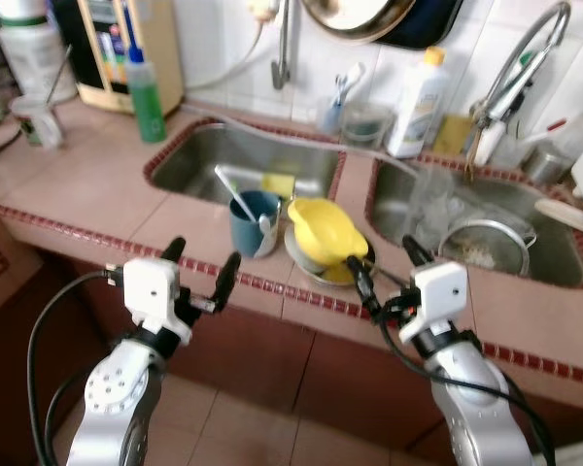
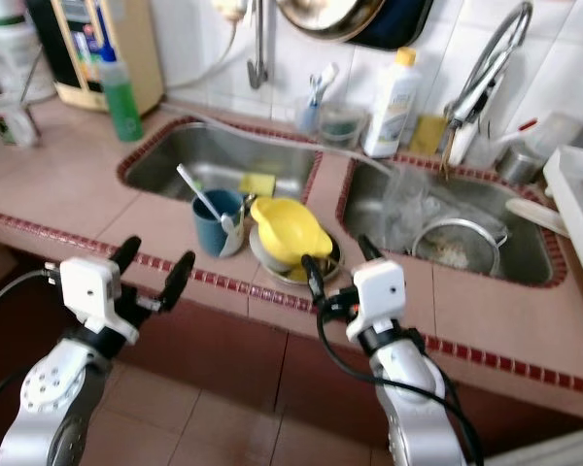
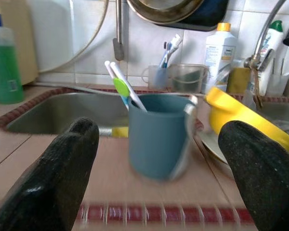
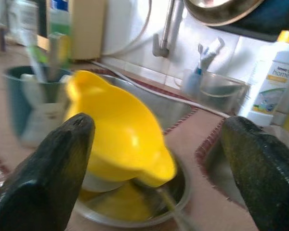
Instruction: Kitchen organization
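Note:
A blue cup [image 1: 253, 222] holding a white spoon and other utensils stands on the tiled counter in front of the left sink. Beside it a yellow bowl [image 1: 325, 231] rests tilted, open side up, on a metal plate [image 1: 316, 269]. My left gripper [image 1: 200, 269] hovers open at the counter's front edge, facing the blue cup [image 3: 159, 134]. At the same edge my right gripper [image 1: 389, 269] is open, with the yellow bowl [image 4: 120, 130] straight ahead of its fingers. Neither gripper holds anything.
The left sink [image 1: 243, 160] holds a yellow sponge. The right sink [image 1: 496, 228] holds a metal strainer [image 1: 486, 243] and a clear bag. A green bottle [image 1: 146, 92], a white detergent bottle [image 1: 415, 102], a toothbrush cup and a tap [image 1: 520, 73] line the back wall.

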Controlling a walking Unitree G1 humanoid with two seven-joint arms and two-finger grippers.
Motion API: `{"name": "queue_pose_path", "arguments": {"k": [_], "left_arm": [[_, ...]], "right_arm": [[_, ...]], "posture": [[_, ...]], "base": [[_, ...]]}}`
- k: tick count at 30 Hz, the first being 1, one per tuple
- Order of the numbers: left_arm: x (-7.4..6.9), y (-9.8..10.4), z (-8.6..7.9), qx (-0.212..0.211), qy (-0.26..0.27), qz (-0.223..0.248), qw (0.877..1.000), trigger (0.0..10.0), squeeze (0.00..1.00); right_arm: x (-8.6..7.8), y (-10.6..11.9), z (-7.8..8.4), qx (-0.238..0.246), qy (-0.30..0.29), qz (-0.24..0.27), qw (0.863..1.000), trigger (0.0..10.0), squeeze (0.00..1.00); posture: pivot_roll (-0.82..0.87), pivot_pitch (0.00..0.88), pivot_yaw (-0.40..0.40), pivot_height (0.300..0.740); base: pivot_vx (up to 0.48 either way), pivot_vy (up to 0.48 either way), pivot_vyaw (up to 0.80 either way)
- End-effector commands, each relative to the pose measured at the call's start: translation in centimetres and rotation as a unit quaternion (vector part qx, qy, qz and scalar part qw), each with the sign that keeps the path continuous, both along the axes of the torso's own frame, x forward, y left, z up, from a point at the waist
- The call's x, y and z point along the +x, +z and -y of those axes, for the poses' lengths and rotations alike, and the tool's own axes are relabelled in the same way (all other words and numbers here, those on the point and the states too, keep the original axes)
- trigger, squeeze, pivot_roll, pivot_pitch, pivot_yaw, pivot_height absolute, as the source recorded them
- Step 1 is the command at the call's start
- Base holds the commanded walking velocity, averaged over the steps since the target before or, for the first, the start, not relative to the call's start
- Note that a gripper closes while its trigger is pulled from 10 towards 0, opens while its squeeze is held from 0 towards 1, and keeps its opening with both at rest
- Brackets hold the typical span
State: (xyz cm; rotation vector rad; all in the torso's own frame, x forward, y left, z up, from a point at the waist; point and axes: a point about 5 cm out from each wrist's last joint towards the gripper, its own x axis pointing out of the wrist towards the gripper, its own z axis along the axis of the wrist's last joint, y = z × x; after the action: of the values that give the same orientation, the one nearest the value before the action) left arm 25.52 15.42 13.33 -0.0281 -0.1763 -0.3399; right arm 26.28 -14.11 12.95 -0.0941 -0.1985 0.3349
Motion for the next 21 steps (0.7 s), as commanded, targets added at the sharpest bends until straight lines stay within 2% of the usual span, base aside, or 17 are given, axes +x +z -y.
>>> {"name": "queue_pose_path", "arguments": {"k": [1,7,14,17,21], "left_arm": [[-0.1,0.2,1.0,-0.002,-0.014,0.007,1.0,10.0,0.0],[0.1,0.6,1.1,0.009,-0.018,0.008,1.0,10.0,0.0],[0.6,1.8,0.7,0.028,-0.026,0.027,0.999,10.0,0.0],[0.8,2.1,0.7,0.032,-0.029,0.032,0.999,10.0,0.0],[1.0,2.8,1.6,0.051,-0.046,0.042,0.997,10.0,0.0]], "right_arm": [[-0.1,0.1,0.9,-0.006,-0.017,0.0,1.0,10.0,0.0],[-0.3,0.1,0.8,-0.004,-0.003,-0.005,1.0,10.0,0.0],[-1.7,0.4,0.2,0.008,0.073,-0.013,0.997,10.0,0.0],[-2.0,0.3,0.2,0.007,0.081,-0.017,0.997,10.0,0.0],[-2.6,0.2,0.2,0.011,0.1,-0.028,0.994,10.0,0.0]], "posture": [[0.03,0.004,-0.044,0.74],[0.02,0.009,-0.041,0.74],[0.01,0.019,-0.032,0.74],[0.0,0.026,-0.025,0.74],[0.0,0.031,-0.027,0.74]], "base": [[0.0,0.0,0.0],[0.0,0.0,0.0],[0.0,0.0,0.0],[0.0,0.0,0.0],[0.0,0.0,0.0]]}}
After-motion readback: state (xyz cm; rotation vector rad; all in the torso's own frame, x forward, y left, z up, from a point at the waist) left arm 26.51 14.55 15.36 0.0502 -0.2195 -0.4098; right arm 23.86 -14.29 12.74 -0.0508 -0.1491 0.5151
